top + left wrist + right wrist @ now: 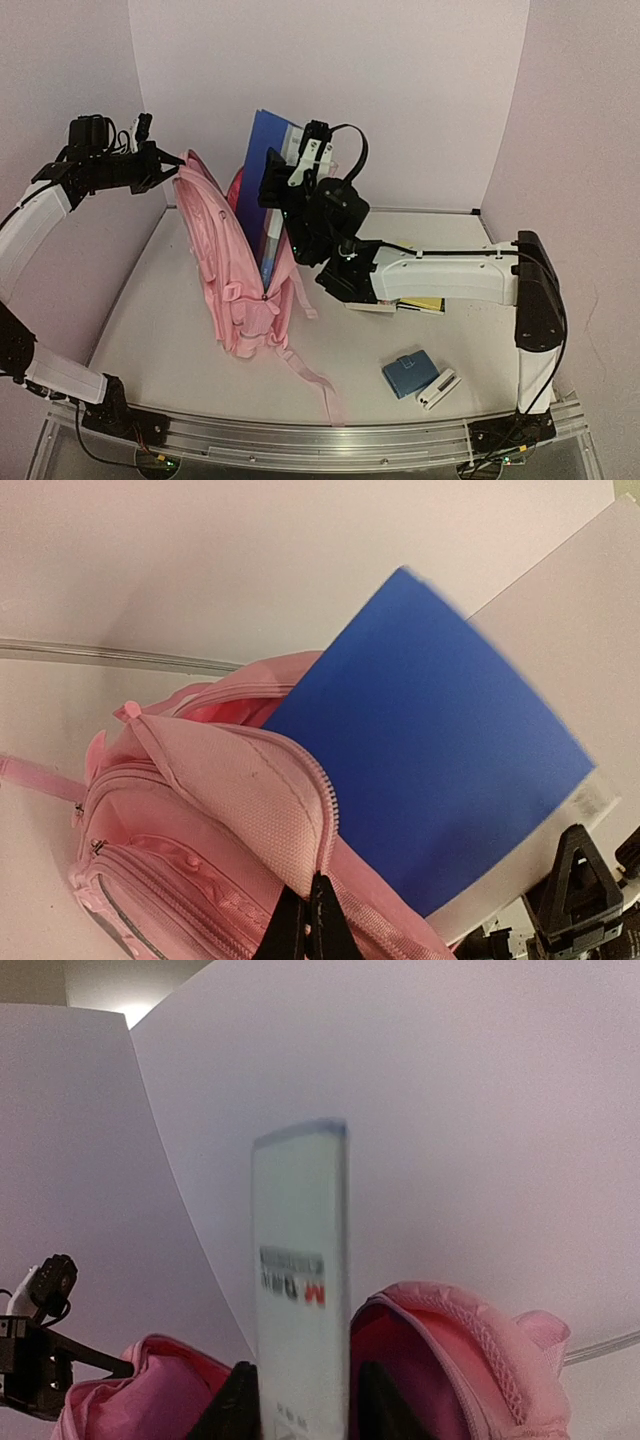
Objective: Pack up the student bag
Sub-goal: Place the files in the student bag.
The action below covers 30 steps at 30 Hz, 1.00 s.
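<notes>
The left jaws are pinched together on the rim of the student bag (225,270), fingertips (290,935) pulling its mouth wide. The bag stands upright on the worktop (170,330), below and between the two sets of jaws. A blue book (262,145) stands half inside the mouth, flanked by the right jaws, which are apart with a sliver of gap on one side. It looks best to hold the left pull steady, let the book slide straight down, then lift the right jaws clear of the zip. Other books (420,305) lie below the right jaws.

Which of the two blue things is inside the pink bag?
The large blue book, upright in the student bag; the small blue case lies on the table.
</notes>
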Available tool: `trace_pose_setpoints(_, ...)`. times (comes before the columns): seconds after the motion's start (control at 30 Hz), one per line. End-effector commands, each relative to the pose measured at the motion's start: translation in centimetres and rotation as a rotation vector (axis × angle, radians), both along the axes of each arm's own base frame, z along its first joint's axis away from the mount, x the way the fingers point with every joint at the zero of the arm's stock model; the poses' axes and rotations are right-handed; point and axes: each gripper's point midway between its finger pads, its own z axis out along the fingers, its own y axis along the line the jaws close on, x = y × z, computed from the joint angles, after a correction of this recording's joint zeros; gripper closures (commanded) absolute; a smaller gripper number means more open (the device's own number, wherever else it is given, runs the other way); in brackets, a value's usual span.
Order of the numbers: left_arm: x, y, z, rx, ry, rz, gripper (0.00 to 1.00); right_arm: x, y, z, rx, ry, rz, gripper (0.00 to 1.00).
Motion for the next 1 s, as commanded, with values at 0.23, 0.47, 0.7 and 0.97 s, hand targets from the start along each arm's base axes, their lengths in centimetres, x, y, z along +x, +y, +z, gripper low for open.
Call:
trace_pose_setpoints(0.23,-1.2,0.2,0.5,0.017,-0.02,-0.004,1.0,-3.4,-3.1,5.2,0.035,0.011,0.064,0.11)
trace_pose_setpoints(0.47,-1.3,0.2,0.4,0.027,-0.024,-0.007,1.0,-3.6,-4.5,7.1,-0.062,0.06,0.035,0.1)
trace_pose_setpoints(0.7,-1.7,0.4,0.9,0.044,-0.038,-0.004,1.0,-3.1,-1.3,5.5,-0.206,0.17,0.202,0.19)
trace_pose_setpoints(0.97,-1.9,0.6,0.3,0.057,-0.024,0.003,1.0,-3.0,2.1,2.3,-0.301,0.302,0.461,0.33)
